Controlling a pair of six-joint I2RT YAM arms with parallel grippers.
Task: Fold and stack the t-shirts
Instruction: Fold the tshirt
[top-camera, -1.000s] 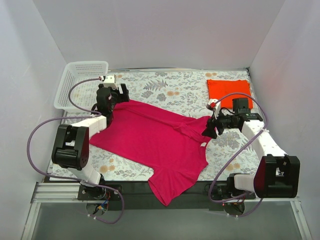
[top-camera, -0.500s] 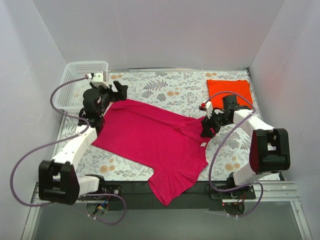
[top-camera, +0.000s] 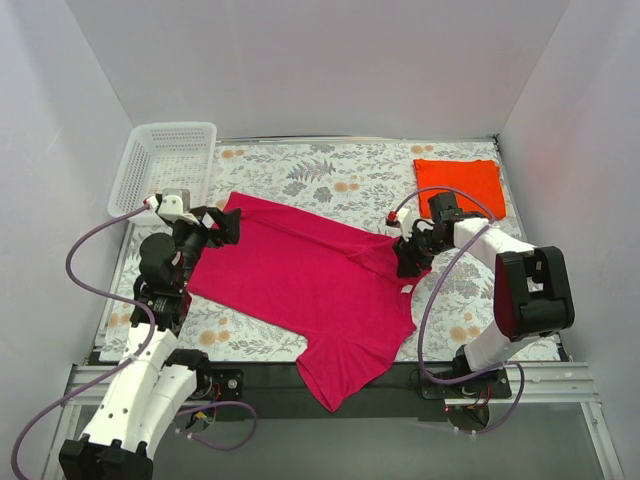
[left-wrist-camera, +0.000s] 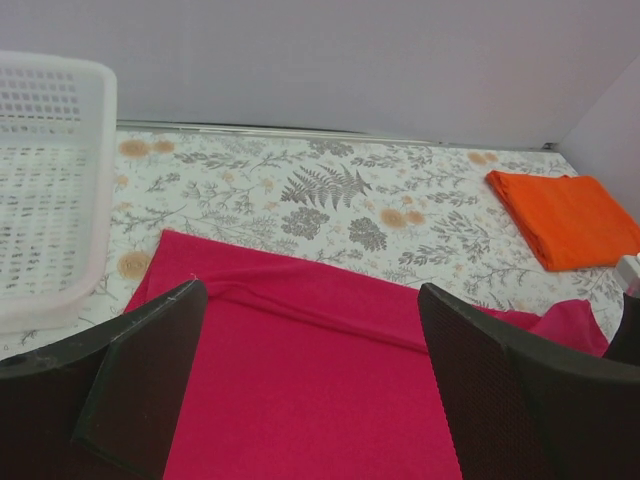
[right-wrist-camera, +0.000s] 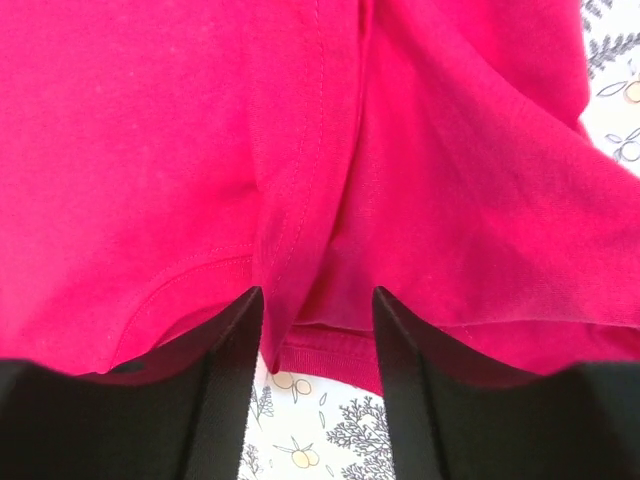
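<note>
The magenta-pink t-shirt (top-camera: 310, 280) lies spread on the flowered table cover (top-camera: 340, 180), one end hanging over the near edge. The orange-red t-shirt (top-camera: 460, 185) lies folded at the back right. My left gripper (top-camera: 215, 228) is wide open and empty high above the pink shirt's left edge. In the left wrist view the pink shirt (left-wrist-camera: 320, 390) fills the gap in the left gripper (left-wrist-camera: 315, 340), and the orange shirt (left-wrist-camera: 565, 215) shows far right. My right gripper (top-camera: 408, 255) is at the shirt's right edge. In the right wrist view, the right gripper (right-wrist-camera: 318, 380) is open with a hemmed fold of the pink shirt (right-wrist-camera: 300, 200) between its fingers.
A white lattice basket (top-camera: 165, 165) stands at the back left and shows in the left wrist view (left-wrist-camera: 50, 180). White walls close in the table on three sides. Purple cables loop beside both arms.
My left gripper has drawn back toward me from the shirt's far left corner. My right gripper has moved down onto the shirt's right edge. The shirt lies about as before.
</note>
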